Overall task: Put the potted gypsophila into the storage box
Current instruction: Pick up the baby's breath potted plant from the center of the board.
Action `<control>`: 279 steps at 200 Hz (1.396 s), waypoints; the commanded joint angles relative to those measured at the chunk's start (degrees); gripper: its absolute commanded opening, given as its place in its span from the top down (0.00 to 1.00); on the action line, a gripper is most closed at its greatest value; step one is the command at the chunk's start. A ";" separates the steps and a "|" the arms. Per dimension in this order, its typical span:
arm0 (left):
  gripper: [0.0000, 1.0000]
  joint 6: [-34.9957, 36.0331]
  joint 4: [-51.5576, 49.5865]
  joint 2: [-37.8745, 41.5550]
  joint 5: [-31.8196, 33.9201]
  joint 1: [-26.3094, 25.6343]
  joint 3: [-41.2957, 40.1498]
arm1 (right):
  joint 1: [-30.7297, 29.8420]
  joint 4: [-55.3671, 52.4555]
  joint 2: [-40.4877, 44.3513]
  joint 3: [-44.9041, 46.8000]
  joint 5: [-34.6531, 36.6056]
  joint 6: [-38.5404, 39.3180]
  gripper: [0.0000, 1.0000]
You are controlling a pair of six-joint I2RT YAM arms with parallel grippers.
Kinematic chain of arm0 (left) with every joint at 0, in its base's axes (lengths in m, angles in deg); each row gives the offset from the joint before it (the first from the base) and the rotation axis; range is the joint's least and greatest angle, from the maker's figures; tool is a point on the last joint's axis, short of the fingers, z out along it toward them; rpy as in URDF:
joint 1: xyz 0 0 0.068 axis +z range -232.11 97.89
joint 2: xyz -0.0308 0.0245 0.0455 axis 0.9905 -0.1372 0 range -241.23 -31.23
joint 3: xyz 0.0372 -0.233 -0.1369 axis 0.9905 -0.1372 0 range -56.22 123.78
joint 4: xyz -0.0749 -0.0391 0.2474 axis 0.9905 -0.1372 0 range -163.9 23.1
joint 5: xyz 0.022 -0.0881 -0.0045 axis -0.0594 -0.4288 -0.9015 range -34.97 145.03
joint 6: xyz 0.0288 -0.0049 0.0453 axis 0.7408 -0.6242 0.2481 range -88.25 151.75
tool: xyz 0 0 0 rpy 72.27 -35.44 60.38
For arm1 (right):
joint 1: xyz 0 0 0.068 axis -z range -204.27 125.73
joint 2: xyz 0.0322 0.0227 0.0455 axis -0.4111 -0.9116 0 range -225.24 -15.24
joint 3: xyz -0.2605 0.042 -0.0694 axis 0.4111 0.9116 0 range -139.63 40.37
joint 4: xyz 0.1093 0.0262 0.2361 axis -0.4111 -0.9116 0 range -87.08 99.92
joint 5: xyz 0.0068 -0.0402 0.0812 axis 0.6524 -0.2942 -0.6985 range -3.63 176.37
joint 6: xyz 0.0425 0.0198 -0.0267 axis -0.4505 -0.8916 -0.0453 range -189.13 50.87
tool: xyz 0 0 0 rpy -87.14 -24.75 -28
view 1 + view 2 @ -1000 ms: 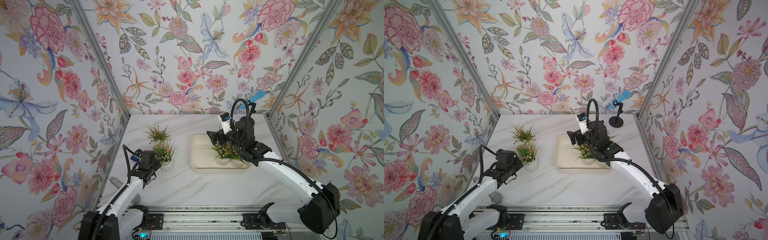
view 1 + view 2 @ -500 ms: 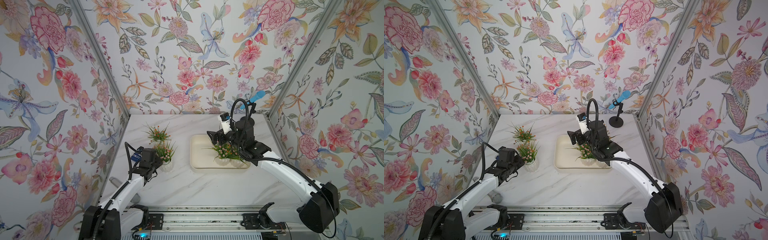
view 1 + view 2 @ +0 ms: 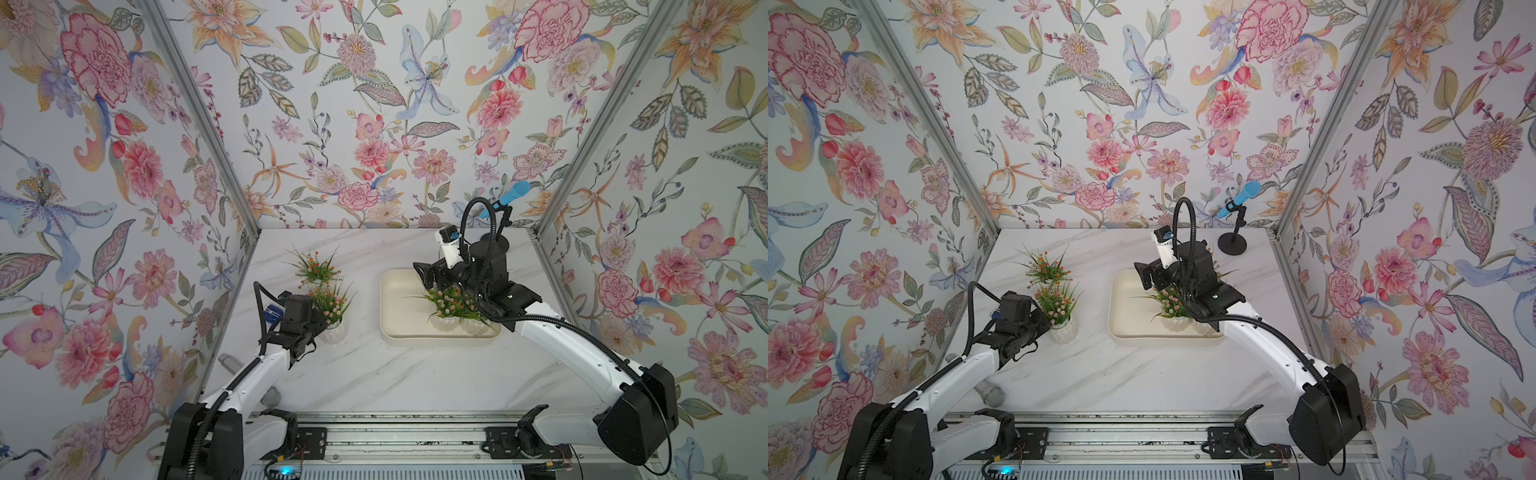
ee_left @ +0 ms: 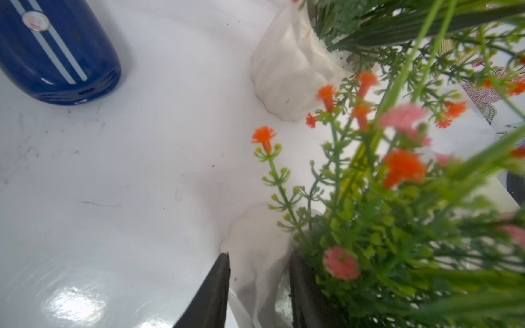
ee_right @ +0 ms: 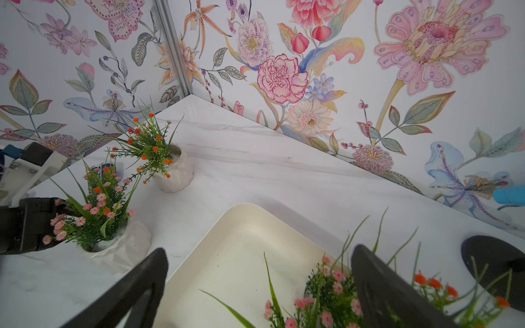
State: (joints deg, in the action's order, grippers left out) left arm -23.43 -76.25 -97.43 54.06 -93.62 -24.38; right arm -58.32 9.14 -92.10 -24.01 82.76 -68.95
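Two potted gypsophila stand on the marble table left of the storage box (image 3: 395, 303): a near one with pink blooms (image 3: 332, 305) and a far one with orange blooms (image 3: 314, 268). My left gripper (image 3: 323, 330) is at the near plant's white pot. In the left wrist view it (image 4: 258, 255) is closing on the pot's wall (image 4: 255, 241), one finger outside and one inside the rim. Two more pots (image 3: 446, 305) stand in the cream box at its near right. My right gripper (image 5: 260, 251) hangs open above them, holding nothing.
A blue microphone (image 3: 513, 193) on a black stand occupies the back right corner. A grey microphone (image 3: 990, 392) lies by the left arm near the front edge. A dark blue striped object (image 4: 56, 51) rests on the table beyond the left gripper. Flowered walls enclose three sides.
My left gripper has moved in to the near pot and its fingers have narrowed around the pot's wall. The right arm has not moved.
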 commanded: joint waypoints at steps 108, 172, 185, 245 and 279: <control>0.75 5.01 -8.30 -6.75 2.13 0.28 4.10 | 0.64 0.51 -0.84 -1.07 0.70 1.06 0.00; 0.83 5.60 -8.40 -9.63 2.43 -1.03 6.49 | 1.17 0.51 -0.84 -0.92 0.62 1.29 0.00; 0.85 5.94 -8.92 -10.37 2.72 -1.56 7.73 | 1.32 0.50 -0.75 -0.82 0.60 1.22 0.00; 0.98 8.04 -9.64 -12.51 2.23 -3.26 13.82 | 1.96 0.78 -0.40 -0.18 0.84 1.20 0.00; 1.00 8.55 -10.26 -12.91 2.03 -3.92 17.76 | 2.57 1.04 -0.21 0.22 0.82 1.05 0.00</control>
State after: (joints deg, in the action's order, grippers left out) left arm -15.95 -86.28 -110.15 57.40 -96.79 -10.57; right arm -56.31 9.17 -92.30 -24.01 82.98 -68.49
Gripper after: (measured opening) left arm 0.136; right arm 0.999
